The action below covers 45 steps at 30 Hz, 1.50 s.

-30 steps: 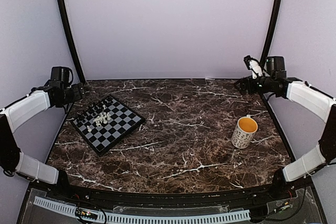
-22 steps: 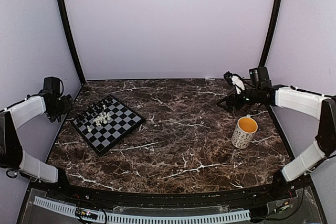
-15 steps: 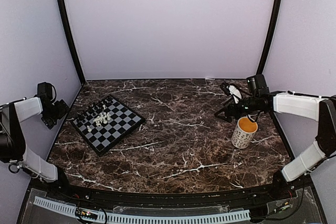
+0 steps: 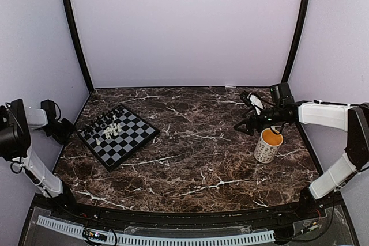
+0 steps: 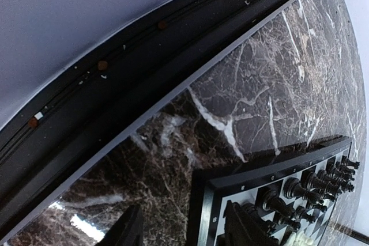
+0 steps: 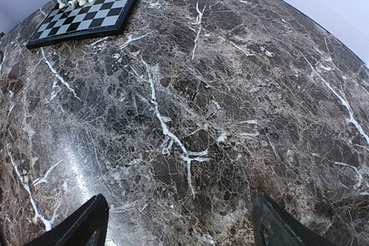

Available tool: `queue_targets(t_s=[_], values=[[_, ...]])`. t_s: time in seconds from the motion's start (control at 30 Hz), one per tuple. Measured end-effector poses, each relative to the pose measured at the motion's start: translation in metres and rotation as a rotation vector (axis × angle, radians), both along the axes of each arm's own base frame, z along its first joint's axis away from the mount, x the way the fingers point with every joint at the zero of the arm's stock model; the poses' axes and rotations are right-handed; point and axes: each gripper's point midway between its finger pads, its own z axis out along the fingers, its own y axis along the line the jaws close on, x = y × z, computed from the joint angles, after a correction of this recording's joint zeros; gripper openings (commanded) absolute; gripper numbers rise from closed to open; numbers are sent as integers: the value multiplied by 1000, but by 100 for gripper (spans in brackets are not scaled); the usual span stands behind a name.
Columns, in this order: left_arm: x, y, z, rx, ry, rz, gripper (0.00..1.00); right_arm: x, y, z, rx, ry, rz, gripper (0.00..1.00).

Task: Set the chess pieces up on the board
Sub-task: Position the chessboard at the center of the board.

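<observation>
Board [image 4: 118, 135] from above: near the desk's [image 4: 196, 159] left edge, toward the far-left corner, turned diagonally. Chess pieces [image 4: 109, 129] all on its far half, black along the far rim, white bunched just inside. Left jaws at the desk's left edge beside the board's corner. Right jaws over the desk near the right edge, just beyond mug [image 4: 268, 145].

Left wrist view: board corner and black row at lower right; left fingers [image 5: 130, 231] apart, gripping nothing.

Right wrist view: board far off at upper left; right fingers [image 6: 86, 223] spread wide over marble, gripping nothing.
</observation>
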Motion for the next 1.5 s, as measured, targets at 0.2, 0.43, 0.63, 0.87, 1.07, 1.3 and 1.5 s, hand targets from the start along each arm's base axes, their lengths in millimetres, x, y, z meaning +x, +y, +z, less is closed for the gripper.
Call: queue_targets(t_s=[0.2, 0.43, 0.63, 0.87, 1.07, 1.3, 1.5], values=[[6, -5, -11, -61, -1, 10, 48, 0, 0, 0, -5, -8, 9, 87], [12, -2, -15, -76, -4, 34, 50, 0, 0, -1, -12, -18, 13, 87], [19, -2, -18, -86, -7, 42, 50, 0, 0, -1, -12, -18, 13, 87], [35, -8, -18, -75, -23, 6, 48, 0, -1, -1, -14, -20, 13, 87], [58, -22, -17, -31, -36, -75, 48, 1, -1, -1, -16, -21, 12, 87], [98, -60, -16, 1, -77, -214, 47, 1, -1, -1, -16, -21, 12, 86], [134, -99, -15, 14, -135, -335, 46, 2, -1, 3, -24, -12, 7, 85]])
